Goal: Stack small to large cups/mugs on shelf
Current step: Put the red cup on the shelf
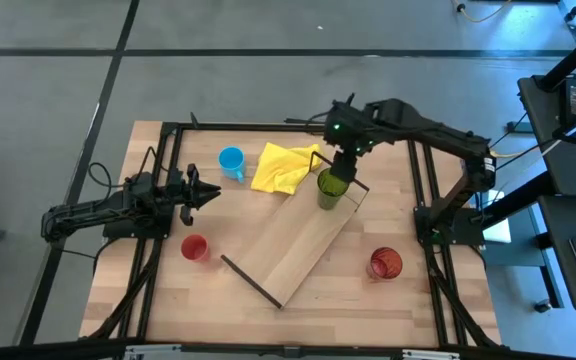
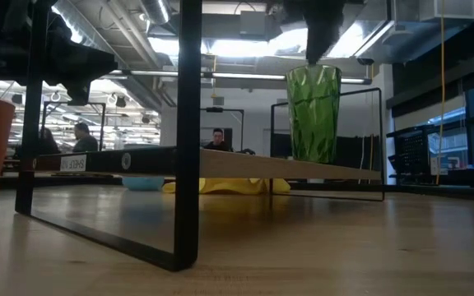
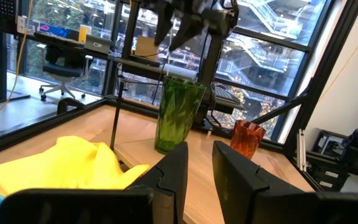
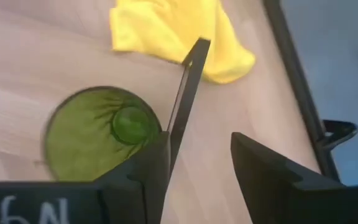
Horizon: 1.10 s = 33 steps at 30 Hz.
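The green tumbler (image 1: 330, 187) (image 2: 313, 115) (image 4: 98, 134) stands upright by its base on the far right end of the shelf (image 1: 298, 245) (image 2: 245, 164), a light-wood board on black bar legs. My right gripper (image 1: 340, 160) (image 4: 197, 162) hangs open just above the tumbler's rim, off to one side of it. The blue mug (image 1: 231, 160), the small red cup (image 1: 195, 247) and the dark red glass (image 1: 385, 263) (image 3: 247, 138) stand on the tabletop. My left gripper (image 1: 211, 192) (image 3: 201, 168) waits open at the left, between the mug and the small red cup. My right gripper comes from above, pointing down, with one finger (image 4: 145, 168) at the tumbler's rim (image 2: 313, 67). I cannot tell whether that finger touches the rim. The shelf's black end bar (image 4: 188, 93) shows in the gap between the two fingers.
A yellow cloth (image 1: 286, 167) lies on the table beside the shelf's far end, between the blue mug and the tumbler. Black frame rails (image 1: 168, 200) run along the table's left and right sides. The rest of the board's top (image 1: 288, 255) is bare.
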Each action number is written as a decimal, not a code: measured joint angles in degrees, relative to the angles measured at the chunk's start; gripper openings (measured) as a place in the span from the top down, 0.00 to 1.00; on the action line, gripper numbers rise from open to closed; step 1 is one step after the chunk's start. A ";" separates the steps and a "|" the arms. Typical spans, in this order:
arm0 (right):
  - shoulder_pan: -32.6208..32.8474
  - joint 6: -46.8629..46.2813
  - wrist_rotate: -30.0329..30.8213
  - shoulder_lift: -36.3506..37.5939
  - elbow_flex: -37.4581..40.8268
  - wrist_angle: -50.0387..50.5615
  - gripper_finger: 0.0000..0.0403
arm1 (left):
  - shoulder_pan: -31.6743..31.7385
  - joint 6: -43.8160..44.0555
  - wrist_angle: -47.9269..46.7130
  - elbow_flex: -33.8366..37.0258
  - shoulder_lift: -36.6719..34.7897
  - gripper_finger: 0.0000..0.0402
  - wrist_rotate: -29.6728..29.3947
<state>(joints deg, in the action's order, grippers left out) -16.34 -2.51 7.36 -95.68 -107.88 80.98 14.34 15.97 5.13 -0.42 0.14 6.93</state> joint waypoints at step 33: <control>26.49 -29.25 -7.09 30.25 10.67 9.11 0.57 | -0.01 0.00 0.00 -0.01 0.02 0.83 -0.29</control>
<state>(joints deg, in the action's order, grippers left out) 10.15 -31.77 0.28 -65.42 -97.22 90.09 14.33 15.97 5.13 -0.43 0.16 6.63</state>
